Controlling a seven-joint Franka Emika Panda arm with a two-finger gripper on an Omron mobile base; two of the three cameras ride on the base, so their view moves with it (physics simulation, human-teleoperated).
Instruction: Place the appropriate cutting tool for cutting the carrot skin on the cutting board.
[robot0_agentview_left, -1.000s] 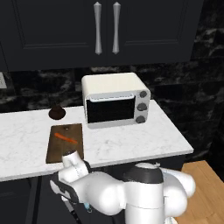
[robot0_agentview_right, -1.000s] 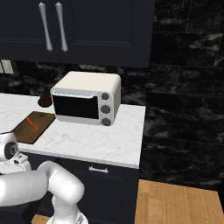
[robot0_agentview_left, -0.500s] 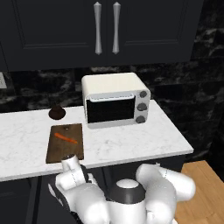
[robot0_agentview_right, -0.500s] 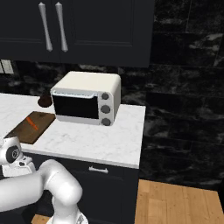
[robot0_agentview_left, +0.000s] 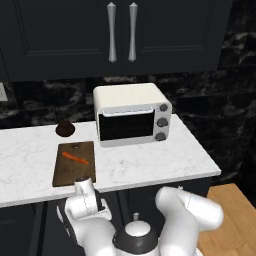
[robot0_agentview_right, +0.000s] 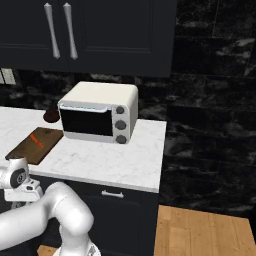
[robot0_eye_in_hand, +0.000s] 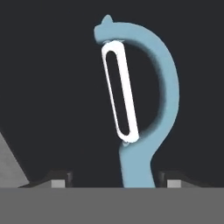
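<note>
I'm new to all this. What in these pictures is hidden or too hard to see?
- Peeler, hand view: the handle's lower end runs off the bottom edge, so the grip on it cannot be judged.
- Gripper, left base view: tucked below the counter edge behind the robot's own arm.
- Small dark object behind the cutting board, left base view: too small to identify.
- Carrot, right base view: just an orange streak.

Glossy white rounded arm (robot0_agentview_left: 187, 215), dark joint rings
</note>
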